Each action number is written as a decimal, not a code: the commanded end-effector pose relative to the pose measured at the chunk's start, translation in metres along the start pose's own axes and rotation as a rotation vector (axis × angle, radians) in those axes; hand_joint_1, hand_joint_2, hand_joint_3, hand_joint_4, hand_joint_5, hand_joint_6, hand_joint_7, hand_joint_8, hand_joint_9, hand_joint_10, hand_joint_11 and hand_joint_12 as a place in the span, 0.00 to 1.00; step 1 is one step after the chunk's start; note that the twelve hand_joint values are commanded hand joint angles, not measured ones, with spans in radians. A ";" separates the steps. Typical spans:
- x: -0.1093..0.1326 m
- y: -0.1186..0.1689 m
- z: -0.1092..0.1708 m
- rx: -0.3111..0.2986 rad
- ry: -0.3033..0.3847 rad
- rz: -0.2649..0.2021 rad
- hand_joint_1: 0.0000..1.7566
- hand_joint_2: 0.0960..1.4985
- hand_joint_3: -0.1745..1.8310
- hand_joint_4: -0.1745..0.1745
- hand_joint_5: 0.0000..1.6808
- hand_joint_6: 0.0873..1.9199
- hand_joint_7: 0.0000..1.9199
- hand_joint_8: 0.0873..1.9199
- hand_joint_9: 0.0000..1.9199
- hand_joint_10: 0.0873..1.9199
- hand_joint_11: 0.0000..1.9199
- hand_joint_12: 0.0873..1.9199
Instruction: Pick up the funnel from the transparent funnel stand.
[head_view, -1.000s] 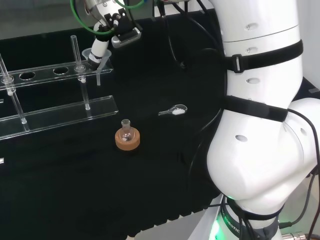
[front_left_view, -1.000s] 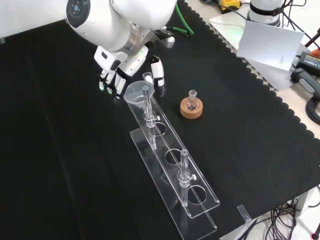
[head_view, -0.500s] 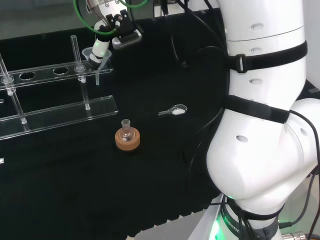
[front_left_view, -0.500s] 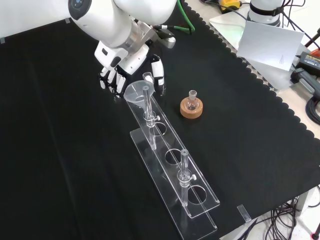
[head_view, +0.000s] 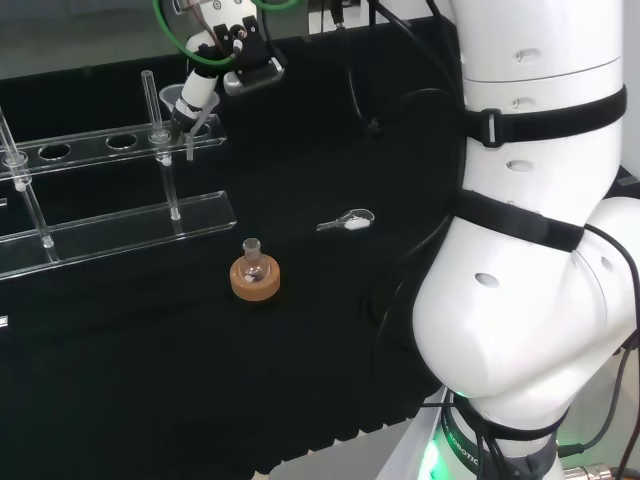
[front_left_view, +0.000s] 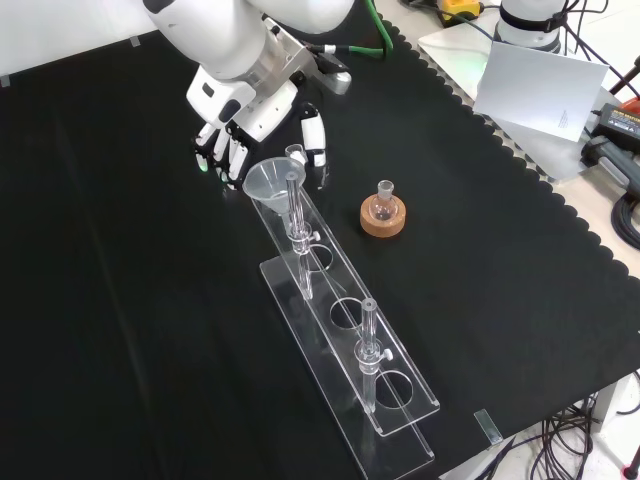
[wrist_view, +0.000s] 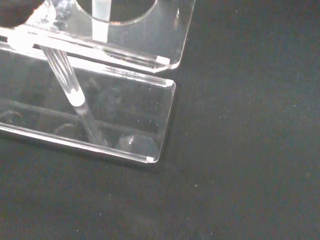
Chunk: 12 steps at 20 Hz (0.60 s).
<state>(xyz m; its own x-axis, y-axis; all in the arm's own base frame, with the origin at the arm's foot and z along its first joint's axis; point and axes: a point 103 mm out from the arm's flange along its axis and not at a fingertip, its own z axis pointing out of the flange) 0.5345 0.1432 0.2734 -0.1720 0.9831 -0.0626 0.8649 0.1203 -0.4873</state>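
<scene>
Funnel (front_left_view: 268, 180) sits at the upper left of the front view, its clear cone at the far end of the clear stand (front_left_view: 345, 345), and the hand (front_left_view: 240, 135) is curled around it: dark-tipped fingers (front_left_view: 222, 155) lie against the cone's left side and the white thumb (front_left_view: 315, 140) stands just to its right, so the cone is pinched between them. In the head view the same funnel (head_view: 178, 108) shows near the top left of the frame, with the hand (head_view: 205, 80) coming down onto it from above; its thin stem hangs down beside the right end of the stand's (head_view: 120, 225) upper shelf. Whether the stem is clear of the shelf's hole cannot be told. The stand runs from the upper left toward the lower right of the front view, with upright clear posts and round holes along its top shelf. A small flask on a cork ring (front_left_view: 383, 218) stands on the black cloth (front_left_view: 120, 330) just right of the stand in the front view, apart from it. In the head view a small clear scoop (head_view: 347, 221) lies on the cloth near the frame's middle, well apart from the stand. The wrist view looks down on the stand's (wrist_view: 125, 125) corner, two clear plates one above the other with a post between them.
</scene>
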 end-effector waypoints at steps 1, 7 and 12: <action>0.000 -0.007 -0.014 -0.041 -0.017 -0.014 0.44 0.48 0.13 0.53 0.43 0.00 0.49 0.16 0.26 0.23 0.00 0.44; -0.003 -0.017 -0.031 -0.072 -0.037 -0.014 0.44 0.47 0.13 0.53 0.43 0.00 0.49 0.16 0.26 0.23 0.00 0.45; -0.016 -0.032 -0.050 -0.099 -0.060 0.002 0.44 0.47 0.13 0.53 0.44 0.00 0.49 0.16 0.26 0.23 0.00 0.45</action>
<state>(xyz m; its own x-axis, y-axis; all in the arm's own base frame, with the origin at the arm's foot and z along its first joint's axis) 0.5354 0.1399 0.3174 -0.1966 0.9763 -0.0905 0.8989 0.1426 -0.4143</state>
